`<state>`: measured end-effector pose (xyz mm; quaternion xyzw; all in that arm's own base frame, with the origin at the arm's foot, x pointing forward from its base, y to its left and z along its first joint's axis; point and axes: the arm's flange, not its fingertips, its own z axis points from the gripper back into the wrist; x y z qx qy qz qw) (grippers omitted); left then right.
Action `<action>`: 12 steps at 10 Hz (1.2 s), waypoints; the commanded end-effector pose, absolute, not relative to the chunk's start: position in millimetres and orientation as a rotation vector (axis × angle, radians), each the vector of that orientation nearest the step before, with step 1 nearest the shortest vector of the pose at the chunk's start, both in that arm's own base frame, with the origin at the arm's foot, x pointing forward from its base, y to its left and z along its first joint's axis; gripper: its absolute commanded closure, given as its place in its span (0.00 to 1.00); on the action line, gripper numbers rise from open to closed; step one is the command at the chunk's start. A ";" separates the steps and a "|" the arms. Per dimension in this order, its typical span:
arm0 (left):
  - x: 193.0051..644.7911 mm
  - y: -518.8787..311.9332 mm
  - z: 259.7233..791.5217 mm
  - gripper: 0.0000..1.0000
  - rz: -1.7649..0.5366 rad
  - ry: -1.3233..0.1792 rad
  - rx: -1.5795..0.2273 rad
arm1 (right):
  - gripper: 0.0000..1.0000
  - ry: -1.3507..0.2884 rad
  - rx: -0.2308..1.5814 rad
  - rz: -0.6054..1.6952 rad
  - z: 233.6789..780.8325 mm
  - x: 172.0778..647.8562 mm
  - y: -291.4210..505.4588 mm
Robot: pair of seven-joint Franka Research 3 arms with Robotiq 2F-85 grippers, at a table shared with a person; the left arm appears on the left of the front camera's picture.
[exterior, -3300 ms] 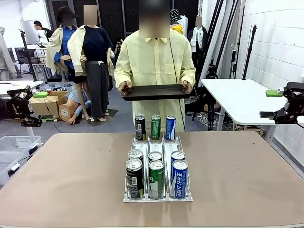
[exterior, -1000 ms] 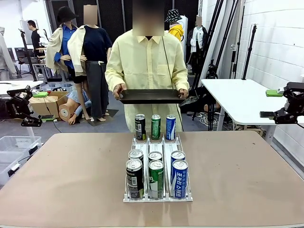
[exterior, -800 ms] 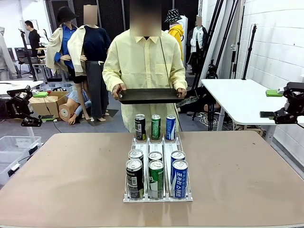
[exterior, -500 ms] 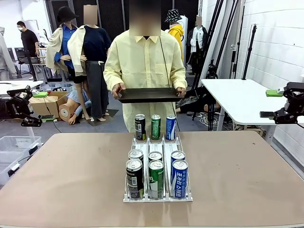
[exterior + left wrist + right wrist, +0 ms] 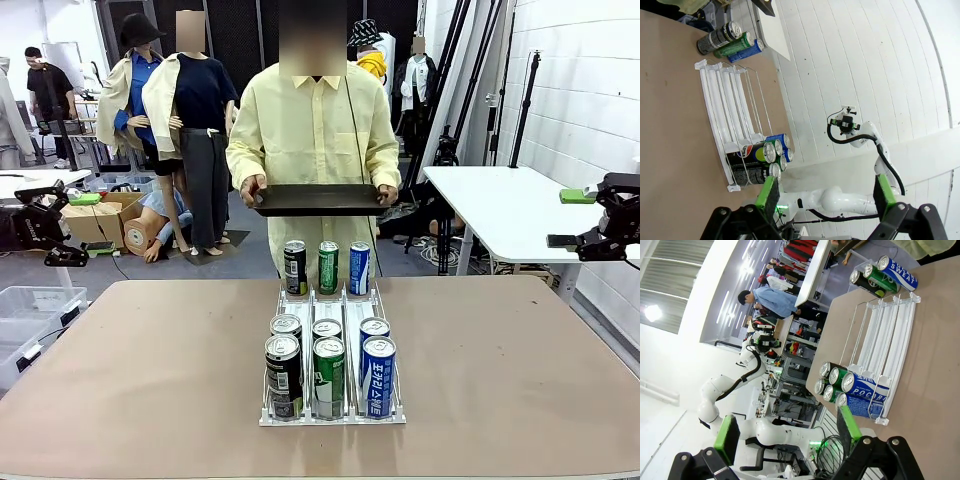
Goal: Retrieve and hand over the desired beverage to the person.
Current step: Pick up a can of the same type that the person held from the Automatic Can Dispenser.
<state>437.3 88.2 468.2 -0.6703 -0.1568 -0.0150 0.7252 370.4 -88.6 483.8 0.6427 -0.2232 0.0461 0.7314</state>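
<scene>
My front camera sits near the front end of the rack (image 5: 331,419), centred on it and slightly above, facing along its lanes toward the person (image 5: 318,130) beyond its far end. My left wrist camera looks in from well off the rack's left side, rolled sideways, sighting through my left gripper (image 5: 826,182). My right wrist camera does likewise from the rack's right side, through my right gripper (image 5: 787,415). All three views share the rack and the table (image 5: 120,370) under it.

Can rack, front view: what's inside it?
Six upright cans crowd the near end of the rack, two per lane: black cans, green cans, blue cans. The lanes behind them are bare. The front row covers most of the second row.
</scene>
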 end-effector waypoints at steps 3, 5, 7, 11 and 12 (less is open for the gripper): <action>436.7 89.2 469.7 0.00 -0.025 -0.343 -1.482 | 0.00 -0.481 1.424 0.098 484.1 370.1 -88.7; 436.7 89.2 469.7 0.00 -0.025 -0.343 -1.482 | 0.00 -0.481 1.424 0.098 484.1 370.1 -88.7; 436.7 89.2 469.7 0.00 -0.025 -0.343 -1.482 | 0.00 -0.481 1.424 0.098 484.1 370.1 -88.7; 436.7 89.2 469.7 0.00 -0.025 -0.343 -1.482 | 0.00 -0.481 1.424 0.098 484.1 370.1 -88.7; 436.7 89.2 469.7 0.00 -0.025 -0.343 -1.482 | 0.00 -0.481 1.424 0.098 484.1 370.1 -88.7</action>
